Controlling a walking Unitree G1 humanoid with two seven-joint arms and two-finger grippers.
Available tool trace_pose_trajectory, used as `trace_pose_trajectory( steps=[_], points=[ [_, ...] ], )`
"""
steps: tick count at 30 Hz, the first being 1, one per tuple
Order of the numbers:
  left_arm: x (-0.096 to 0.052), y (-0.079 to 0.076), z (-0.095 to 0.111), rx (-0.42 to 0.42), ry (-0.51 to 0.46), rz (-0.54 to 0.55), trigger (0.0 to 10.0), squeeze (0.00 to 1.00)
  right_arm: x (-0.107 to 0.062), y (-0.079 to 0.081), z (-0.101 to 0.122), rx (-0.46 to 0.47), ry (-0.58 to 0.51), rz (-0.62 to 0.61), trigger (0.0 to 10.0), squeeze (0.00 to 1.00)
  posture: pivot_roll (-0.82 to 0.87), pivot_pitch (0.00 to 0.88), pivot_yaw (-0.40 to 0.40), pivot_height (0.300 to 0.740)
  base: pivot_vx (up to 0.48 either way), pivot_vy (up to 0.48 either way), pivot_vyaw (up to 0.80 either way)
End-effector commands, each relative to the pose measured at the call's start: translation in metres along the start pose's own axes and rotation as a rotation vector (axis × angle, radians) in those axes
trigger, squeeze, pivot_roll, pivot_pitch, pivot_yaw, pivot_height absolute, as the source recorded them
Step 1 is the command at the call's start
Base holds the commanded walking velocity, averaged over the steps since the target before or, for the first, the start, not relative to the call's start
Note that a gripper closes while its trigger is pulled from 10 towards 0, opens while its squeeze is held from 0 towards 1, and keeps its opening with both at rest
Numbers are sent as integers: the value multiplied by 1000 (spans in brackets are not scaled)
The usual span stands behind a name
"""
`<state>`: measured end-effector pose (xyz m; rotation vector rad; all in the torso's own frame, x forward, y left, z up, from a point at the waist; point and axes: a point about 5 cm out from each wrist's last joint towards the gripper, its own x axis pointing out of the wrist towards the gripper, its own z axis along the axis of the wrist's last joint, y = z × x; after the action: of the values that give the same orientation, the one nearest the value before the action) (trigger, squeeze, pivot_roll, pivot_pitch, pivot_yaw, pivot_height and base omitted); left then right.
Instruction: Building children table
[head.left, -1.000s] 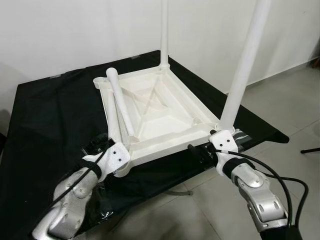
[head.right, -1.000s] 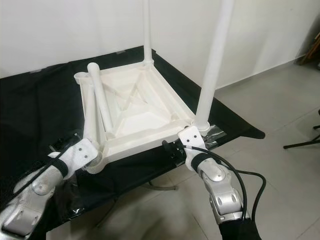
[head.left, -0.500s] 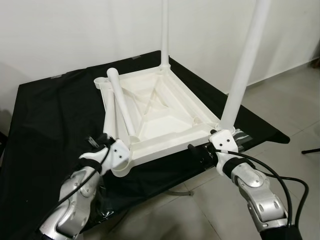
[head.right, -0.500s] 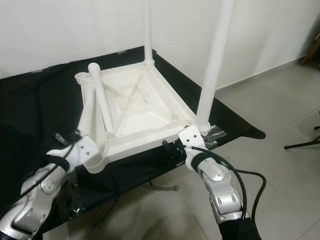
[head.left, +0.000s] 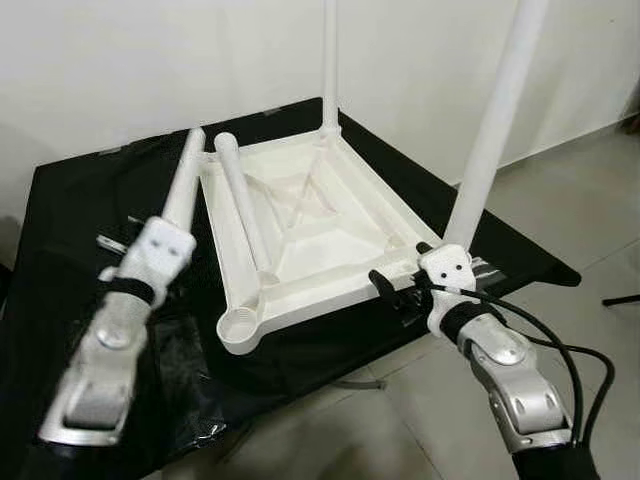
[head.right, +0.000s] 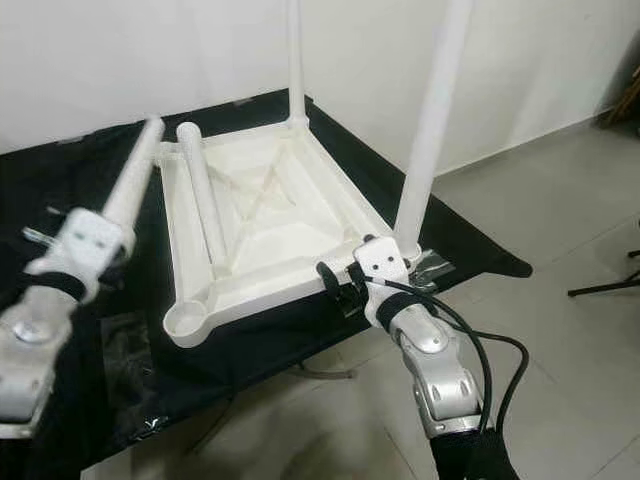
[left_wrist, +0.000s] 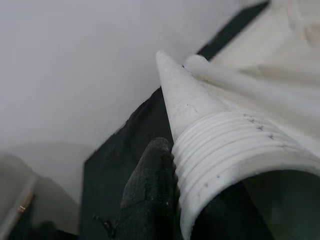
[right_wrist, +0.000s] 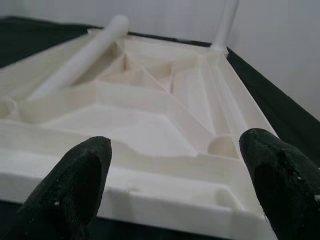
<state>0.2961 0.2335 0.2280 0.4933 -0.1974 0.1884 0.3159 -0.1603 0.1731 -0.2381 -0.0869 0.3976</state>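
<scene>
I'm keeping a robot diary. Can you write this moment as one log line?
left gripper: shut on table leg, lifted | right gripper: open at tabletop near edge | two legs upright | one loose leg lying in tabletop

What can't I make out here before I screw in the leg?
- Left gripper, wrist view: the held leg covers its second finger.
- Tops of both upright legs: cut off by the eye views' upper edge.
- Thread inside the empty corner socket: too small.
- Right gripper is open, holding nothing.
</scene>
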Motion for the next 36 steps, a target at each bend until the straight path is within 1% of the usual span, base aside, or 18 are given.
trace_pose_trajectory(
  steps=[1, 2, 4, 5, 6, 7, 10, 11, 13, 14, 18, 23, 27, 32, 33, 34, 35, 36],
  points=[
    [0, 7, 3, -46, -22, 12, 0, 0, 2, 0, 10, 12, -53, 9, 10000, 0, -60, 112, 30, 740, 0, 0, 0],
    [0, 14, 1, -109, -26, 20, 0, 0, 2, 1, 13, 35, -70, 18, 10000, 0, -60, 112, 30, 740, 0, 0, 0],
    [0, 26, 5, -362, -68, 19, 0, 0, 2, 3, 21, 107, -113, 46, 10000, 0, -60, 110, 28, 740, 0, 0, 0],
    [0, 26, 5, -362, -68, 19, 0, 0, 2, 3, 21, 107, -113, 46, 10000, 0, -60, 110, 28, 740, 0, 0, 0],
    [0, 34, 13, -548, -126, -3, 0, 0, 3, 5, 27, 188, -150, 69, 10000, 0, -56, 107, 26, 740, 0, 0, 0],
    [0, 34, 13, -548, -126, -3, 0, 0, 3, 5, 27, 188, -150, 69, 10000, 0, -56, 107, 26, 740, 0, 0, 0],
    [-3, 49, 26, -960, -279, -114, 0, 0, 4, 10, 44, 401, -245, 155, 10000, 0, -55, 106, 25, 740, 0, 0, 0],
    [-3, 49, 26, -960, -279, -114, 0, 0, 4, 10, 44, 401, -245, 155, 10000, 0, -55, 106, 25, 740, 0, 0, 0],
    [-11, 48, 22, -1206, -364, -209, 0, 0, 6, 16, 52, 500, -283, 236, 10000, 0, -50, 96, 26, 740, 0, 0, 0],
    [-14, 45, 20, -1267, -383, -233, 0, 0, 6, 19, 54, 525, -290, 261, 10000, 0, -50, 96, 26, 740, 0, 0, 0],
    [-23, 34, 12, -1407, -415, -307, 0, 0, 5, 26, 58, 574, -310, 332, 10000, 0, -49, 92, 25, 740, 0, 0, 0],
    [-52, -2, -1, -1588, -411, -593, 0, 0, -6, 44, 73, 698, -389, 559, 10000, 0, -53, 82, 15, 740, 0, 0, 0],
    [-63, -12, 0, -1693, -405, -691, 0, 0, -12, 49, 79, 756, -405, 665, 10000, 0, -60, 80, 11, 740, 0, 0, 0],
    [-71, -19, 11, -1729, -441, -795, 0, 0, -16, 50, 84, 794, -426, 731, 10000, 0, -68, 85, 8, 740, 0, 0, 0],
    [-74, -23, 17, -1728, -451, -851, 1333, 0, -18, 53, 86, 791, -428, 764, 10000, 0, -69, 86, 11, 740, 0, 0, 0],
    [-77, -25, 20, -1727, -457, -889, 1333, 0, -19, 54, 86, 788, -427, 786, 10000, 0, -69, 86, 11, 740, 0, 0, 0],
    [-79, -27, 24, -1728, -465, -929, 7451, 0, -21, 57, 87, 778, -422, 810, 10000, 0, -69, 86, 12, 740, 0, 0, 0],
    [-80, -28, 26, -1730, -471, -955, 7451, 0, -22, 59, 87, 771, -419, 826, 10000, 0, -69, 86, 12, 740, 0, 0, 0]
  ],
)
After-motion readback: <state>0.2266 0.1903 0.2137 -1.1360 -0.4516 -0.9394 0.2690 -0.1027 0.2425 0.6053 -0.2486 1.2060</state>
